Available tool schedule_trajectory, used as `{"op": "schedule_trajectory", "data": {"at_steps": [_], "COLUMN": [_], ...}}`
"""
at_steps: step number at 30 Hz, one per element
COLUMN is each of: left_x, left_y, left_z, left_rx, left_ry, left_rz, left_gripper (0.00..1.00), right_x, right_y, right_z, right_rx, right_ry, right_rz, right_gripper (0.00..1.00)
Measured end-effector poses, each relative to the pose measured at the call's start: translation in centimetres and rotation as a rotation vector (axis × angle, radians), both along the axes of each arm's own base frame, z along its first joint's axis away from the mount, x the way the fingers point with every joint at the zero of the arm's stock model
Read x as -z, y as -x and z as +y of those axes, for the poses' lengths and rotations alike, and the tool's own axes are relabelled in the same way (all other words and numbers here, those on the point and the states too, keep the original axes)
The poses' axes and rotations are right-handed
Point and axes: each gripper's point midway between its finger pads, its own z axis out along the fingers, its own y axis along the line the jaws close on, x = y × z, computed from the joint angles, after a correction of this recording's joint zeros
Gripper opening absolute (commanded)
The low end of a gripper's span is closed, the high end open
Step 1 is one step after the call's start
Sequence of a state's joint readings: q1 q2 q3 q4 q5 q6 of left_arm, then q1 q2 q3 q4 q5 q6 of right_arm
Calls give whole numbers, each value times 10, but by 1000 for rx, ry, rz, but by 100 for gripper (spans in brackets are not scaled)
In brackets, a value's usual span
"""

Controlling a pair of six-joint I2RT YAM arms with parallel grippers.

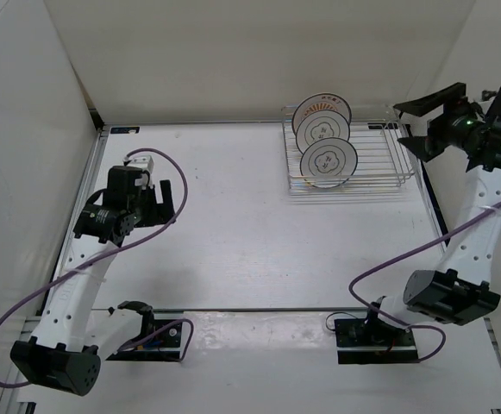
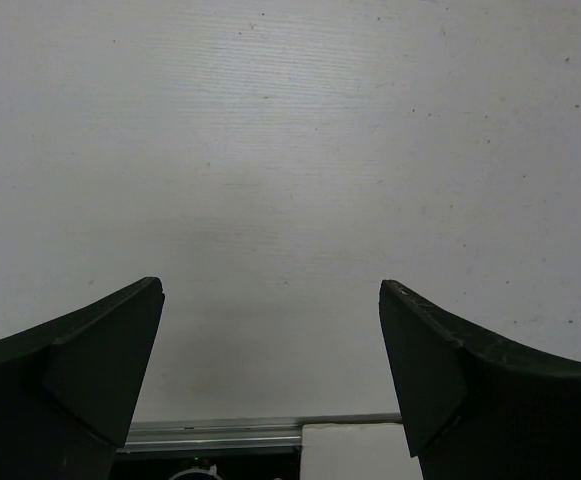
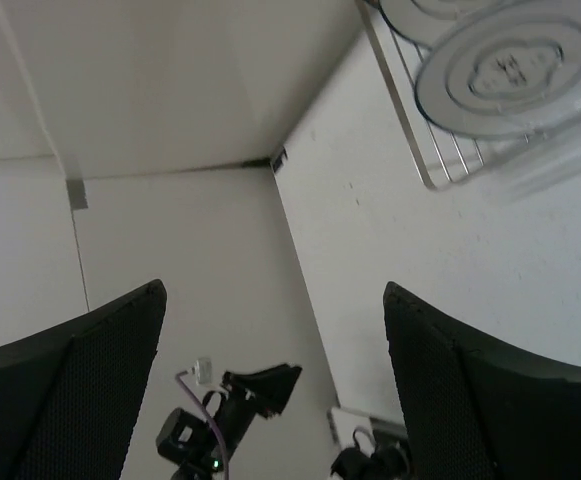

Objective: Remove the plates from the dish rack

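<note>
Top external view first: the dish rack (image 1: 379,166) sits at the back right of the table (image 1: 250,233), and all three plates stand upright in its slots. The orange sunburst plate (image 1: 322,105) is at the back, a white plate (image 1: 319,129) is just in front of it, and a second white plate (image 1: 328,162) is nearest the arms. The right gripper (image 1: 412,125) hangs just beside the rack's right end, pointing at it, jaws spread wide with nothing between them. Over on the left, the left gripper (image 1: 165,203) hovers above bare table, well apart from the rack, also spread wide and empty (the left wrist view shows only white tabletop between its fingers (image 2: 80,370)). The right wrist view confirms that wide spread, with the rack's corner at upper right.
</note>
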State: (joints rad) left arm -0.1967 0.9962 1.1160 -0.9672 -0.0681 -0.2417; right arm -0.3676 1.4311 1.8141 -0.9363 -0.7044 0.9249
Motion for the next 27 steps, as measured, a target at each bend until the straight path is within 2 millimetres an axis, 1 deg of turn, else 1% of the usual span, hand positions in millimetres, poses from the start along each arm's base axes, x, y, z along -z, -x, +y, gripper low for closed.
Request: {"op": "schedule_trajectory", "data": {"at_steps": [1, 2, 3, 4, 5, 6, 7, 8, 9, 10, 11, 12, 13, 14, 16, 17, 18, 19, 20, 21, 22, 23, 24, 26, 27], "left_x": [2, 3, 3, 3, 4, 5, 6, 8, 10, 11, 12, 14, 14, 14, 14, 15, 16, 18, 21, 25, 29, 32, 35, 38, 39], "left_y": [2, 4, 5, 6, 6, 6, 7, 7, 8, 9, 9, 10, 10, 9, 9, 9, 9, 9, 9, 10, 11, 13, 14, 14, 14], "left_z": [-1, -1, -2, -2, -1, 1, 3, 5, 7, 10, 12, 14, 16, 17, 19, 19, 19, 19, 19, 19, 19, 19, 18, 14, 12], "left_rx": [12, 20, 28, 35, 35, 30, 25, 21, 14, 8, 1, -5, -11, -16, -23, -26, -28, -31, -35, -37, -42, -43, -45, -47, -45], "left_ry": [-19, -34, -46, -56, -64, -75, -85, -94, -106, -117, -126, -136, -144, -151, -157, -157, -158, -158, -157, -156, -154, -150, -141, -120, -109], "left_rz": [-1, -2, -1, -3, -5, -5, -5, -5, -4, -3, -2, 0, 0, 0, -1, -1, 0, 2, 7, 16, 27, 39, 49, 66, 72], "left_gripper": [100, 100, 100, 100, 100, 100, 100, 100, 100, 100, 100, 100, 100, 100, 100, 100, 100, 100, 100, 100, 100, 100, 100, 100, 100], "right_x": [-14, -20, -19, -10, 9, 33, 62, 91, 114, 136, 146, 151, 145, 127, 75, 52, 35, 23, 16, 15, 19, 27, 37, 60, 73], "right_y": [-1, -2, -2, 3, 4, 5, 6, 2, -2, -13, -20, -28, -36, -46, -63, -66, -67, -67, -68, -69, -72, -78, -85, -101, -110], "right_z": [-2, -5, -10, -12, -15, -19, -20, -22, -21, -21, -22, -23, -25, -29, -34, -34, -32, -29, -27, -25, -24, -24, -26, -30, -32], "right_rx": [14, 41, 94, 150, 213, 271, 317, 357, 371, 382, 377, 371, 356, 340, 288, 265, 247, 231, 219, 213, 212, 219, 228, 244, 248], "right_ry": [21, 34, 23, -22, -103, -170, -249, -331, -404, -472, -482, -478, -462, -436, -361, -325, -302, -282, -268, -258, -249, -245, -242, -229, -225], "right_rz": [-48, -73, -79, -45, -7, 2, 41, 76, 129, 219, 261, 309, 322, 297, 159, 89, 38, 1, -23, -28, -18, 9, 37, 102, 142], "right_gripper": [90, 90, 90, 90, 90, 90, 90, 90, 90, 90, 90, 90, 90, 90, 90, 90, 90, 90, 90, 90, 90, 90, 90, 87, 87]}}
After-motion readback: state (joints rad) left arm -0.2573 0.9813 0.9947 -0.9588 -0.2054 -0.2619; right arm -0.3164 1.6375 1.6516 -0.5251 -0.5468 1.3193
